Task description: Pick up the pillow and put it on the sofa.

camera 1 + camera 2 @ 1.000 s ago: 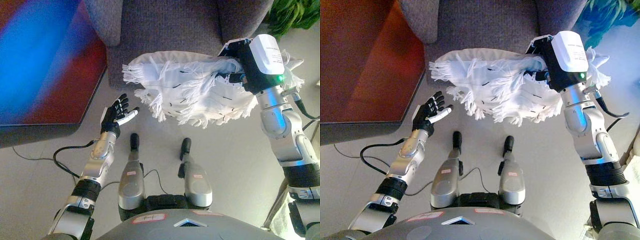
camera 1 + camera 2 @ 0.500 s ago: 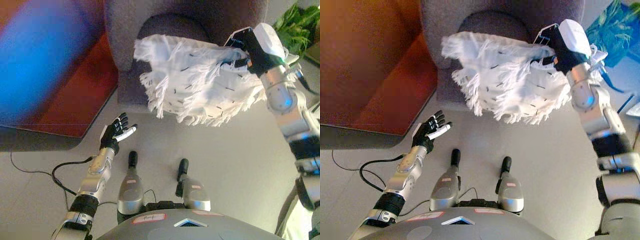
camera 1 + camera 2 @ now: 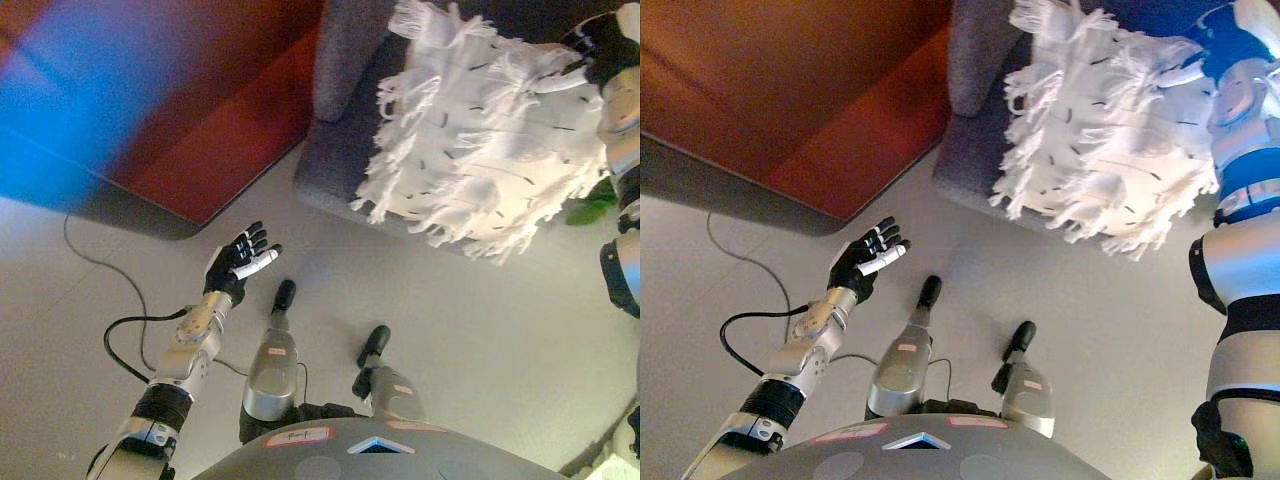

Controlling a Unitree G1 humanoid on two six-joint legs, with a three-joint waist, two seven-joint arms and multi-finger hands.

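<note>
Fingers (image 3: 590, 45) of the right hand (image 3: 600, 50) are dark and curled against the upper right edge of the pillow (image 3: 490, 130), gripping it up in the top right corner of the view! That pillow is white, shaggy with fringe and flecked with short dark marks, and it hangs in the air over the front of the grey sofa (image 3: 345, 150), its tassels drooping past the seat's front edge toward the floor (image 3: 450, 300). It covers much of the seat from this angle; whether it touches the cushion cannot be told. Off to the left, well apart from the pillow, the left hand (image 3: 240, 265) floats above the floor, palm facing inward, fingers spread and relaxed, holding nothing. Beside the sofa's arm stands a reddish-brown table (image 3: 215, 140) with a dark edge.
</note>
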